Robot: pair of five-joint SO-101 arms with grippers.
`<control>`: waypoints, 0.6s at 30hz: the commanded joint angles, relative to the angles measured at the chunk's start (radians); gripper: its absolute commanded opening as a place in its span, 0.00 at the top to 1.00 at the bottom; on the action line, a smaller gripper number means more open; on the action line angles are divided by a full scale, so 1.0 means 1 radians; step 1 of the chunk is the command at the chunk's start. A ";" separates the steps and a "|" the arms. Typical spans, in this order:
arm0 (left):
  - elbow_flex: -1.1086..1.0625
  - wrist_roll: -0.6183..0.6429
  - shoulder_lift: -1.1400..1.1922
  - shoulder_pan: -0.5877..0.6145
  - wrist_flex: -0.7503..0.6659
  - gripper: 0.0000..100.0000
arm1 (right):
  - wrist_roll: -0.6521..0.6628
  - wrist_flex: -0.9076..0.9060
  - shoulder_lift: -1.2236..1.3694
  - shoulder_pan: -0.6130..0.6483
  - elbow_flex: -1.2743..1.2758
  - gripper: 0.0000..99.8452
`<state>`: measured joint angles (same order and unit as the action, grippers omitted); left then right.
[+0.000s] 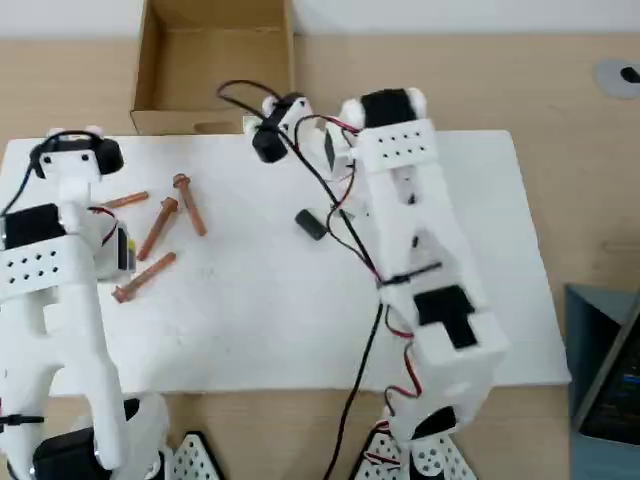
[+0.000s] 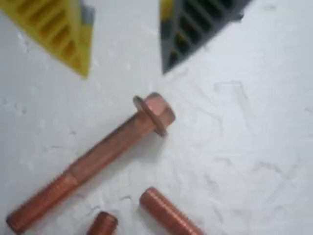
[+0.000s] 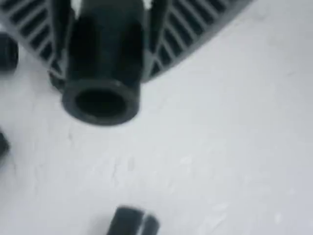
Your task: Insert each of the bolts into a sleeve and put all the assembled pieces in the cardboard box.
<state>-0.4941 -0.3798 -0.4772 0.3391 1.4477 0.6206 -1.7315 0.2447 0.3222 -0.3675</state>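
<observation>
Several copper bolts (image 1: 157, 228) lie on the left part of the white mat (image 1: 250, 310). My left gripper (image 2: 124, 71) hangs open just above one flanged bolt (image 2: 98, 156), with its yellow finger (image 2: 58, 29) and dark finger (image 2: 195, 24) apart; two more bolt ends (image 2: 168, 213) lie nearby. In the high view this gripper (image 1: 118, 250) is beside the bolts. My right gripper (image 3: 102, 63) is shut on a black sleeve (image 3: 100, 98), held over the mat. Another black sleeve (image 1: 311, 223) lies on the mat near it, and one sleeve (image 3: 132, 223) lies beyond the held one.
The open cardboard box (image 1: 145, 60) stands at the back, just past the mat's far edge. Black cables (image 1: 350, 250) trail across the mat's middle. A dark device (image 1: 605, 370) sits at the right table edge. Bare mat stretches in front of the bolts.
</observation>
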 commanded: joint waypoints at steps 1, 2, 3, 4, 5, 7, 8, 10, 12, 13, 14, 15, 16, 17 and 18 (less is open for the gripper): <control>0.095 -0.005 -0.005 0.003 0.028 0.89 | -0.060 -0.046 -0.151 -0.015 0.001 0.99; 0.109 -0.006 -0.004 0.003 0.032 0.89 | -0.080 -0.051 -0.179 -0.022 0.005 0.99; 0.120 -0.008 -0.004 0.003 0.034 0.89 | -0.097 -0.052 -0.205 -0.036 0.018 0.99; 0.132 -0.017 -0.002 0.006 0.032 0.89 | -0.106 -0.052 -0.237 -0.054 0.035 0.99; 0.143 -0.041 -0.002 0.006 0.029 0.89 | -0.110 -0.052 -0.268 -0.073 0.058 0.99; 0.167 -0.075 0.002 0.006 0.029 0.89 | -0.112 -0.052 -0.334 -0.113 0.119 0.99; 0.186 -0.078 0.013 0.006 0.031 0.89 | -0.112 -0.052 -0.366 -0.136 0.154 0.99; 0.224 -0.078 0.059 0.006 0.035 0.89 | -0.106 -0.051 -0.430 -0.180 0.236 0.99; 0.264 -0.081 0.124 0.006 0.041 0.89 | -0.103 -0.049 -0.490 -0.226 0.320 0.99; 0.293 -0.083 0.160 0.006 0.051 0.89 | -0.103 -0.049 -0.516 -0.245 0.360 0.99; 0.324 -0.084 0.200 0.006 0.061 0.89 | -0.103 -0.048 -0.542 -0.263 0.397 0.99; 0.354 -0.086 0.240 0.005 0.071 0.89 | -0.103 -0.043 -0.567 -0.278 0.433 0.99; 0.385 -0.091 0.280 0.003 0.078 0.89 | -0.103 -0.043 -0.593 -0.292 0.466 0.99; 0.417 -0.107 0.317 0.002 0.087 0.89 | -0.103 -0.043 -0.618 -0.303 0.495 0.99; 0.450 -0.121 0.354 -0.005 0.098 0.89 | -0.103 -0.043 -0.642 -0.312 0.521 0.99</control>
<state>-0.1688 -0.4749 -0.1964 0.3391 1.5228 0.5178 -1.7637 -0.2984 0.0506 0.0928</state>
